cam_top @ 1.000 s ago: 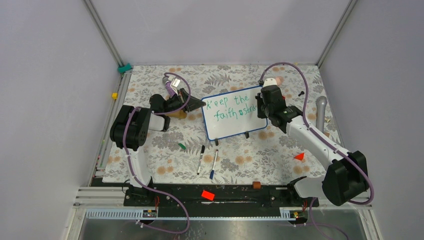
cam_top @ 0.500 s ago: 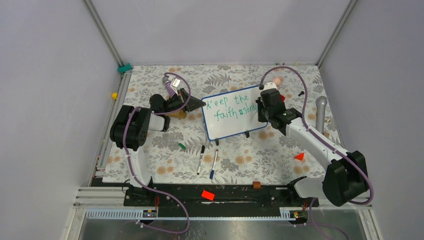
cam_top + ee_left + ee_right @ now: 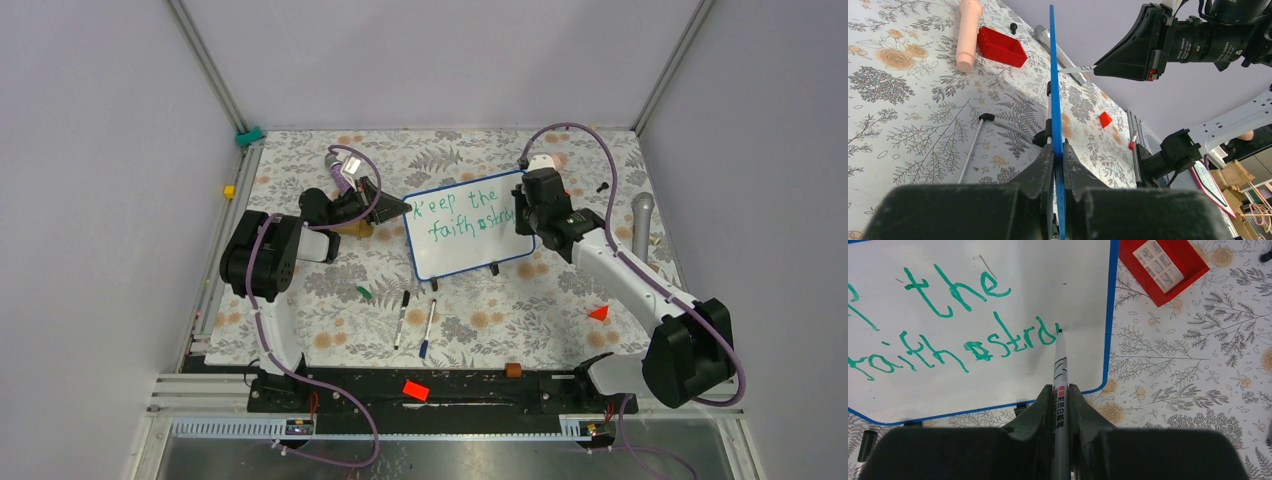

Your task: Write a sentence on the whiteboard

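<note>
The whiteboard (image 3: pixel 470 255) stands tilted on its black feet in the middle of the floral table. My left gripper (image 3: pixel 398 207) is shut on its left blue rim (image 3: pixel 1052 75), the fingers (image 3: pixel 1040 165) pinching the edge. Green handwritten words, the sentence (image 3: pixel 460 212), fill two lines. In the right wrist view the lower line (image 3: pixel 948 352) runs up to the marker tip. My right gripper (image 3: pixel 1061 387) is shut on a silver marker (image 3: pixel 1060 365). Its tip touches the board near the right rim.
A red tray (image 3: pixel 1163 267) and a peach cylinder (image 3: pixel 968 30) lie behind the board. Two capped markers (image 3: pixel 401 317) (image 3: pixel 428 327) and a green cap (image 3: pixel 364 292) lie in front. A grey microphone (image 3: pixel 641 225) and a red wedge (image 3: pixel 599 313) sit at right.
My right gripper remains with the marker at the end of the lower line, where the green writing has grown a little. The left gripper and board have not moved.
</note>
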`<state>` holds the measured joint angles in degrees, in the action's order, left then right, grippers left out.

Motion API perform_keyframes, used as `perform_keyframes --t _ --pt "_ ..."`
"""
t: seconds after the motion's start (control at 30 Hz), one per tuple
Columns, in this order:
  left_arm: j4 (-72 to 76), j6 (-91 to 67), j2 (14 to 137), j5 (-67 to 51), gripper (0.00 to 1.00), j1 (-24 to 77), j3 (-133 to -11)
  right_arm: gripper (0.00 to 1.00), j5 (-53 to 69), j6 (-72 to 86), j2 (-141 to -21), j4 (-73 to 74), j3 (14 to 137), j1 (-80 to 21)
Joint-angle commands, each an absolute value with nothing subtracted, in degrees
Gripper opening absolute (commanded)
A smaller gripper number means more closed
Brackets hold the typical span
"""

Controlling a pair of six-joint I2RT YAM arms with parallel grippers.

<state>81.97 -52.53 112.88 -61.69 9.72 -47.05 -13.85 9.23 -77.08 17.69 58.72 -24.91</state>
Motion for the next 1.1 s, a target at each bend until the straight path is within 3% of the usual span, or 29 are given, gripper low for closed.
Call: perform_keyframes --t 0.0,0.6,1.07 --pt "84.54 -49.52 111.64 -65.99 0.00 10.41 -47.02 0.00 -14.36 8.69 -77.60 16.11 61.16 -23.89" --pt "84.55 -49.50 111.78 -66.02 0.00 10.45 -47.03 0.00 -12.15 10.14 -75.39 16.07 55.53 -23.30" --pt "84.55 -49.48 111.63 -65.96 0.00 10.45 -47.03 0.00 -12.70 9.40 -71.49 18.26 57.83 -23.21"
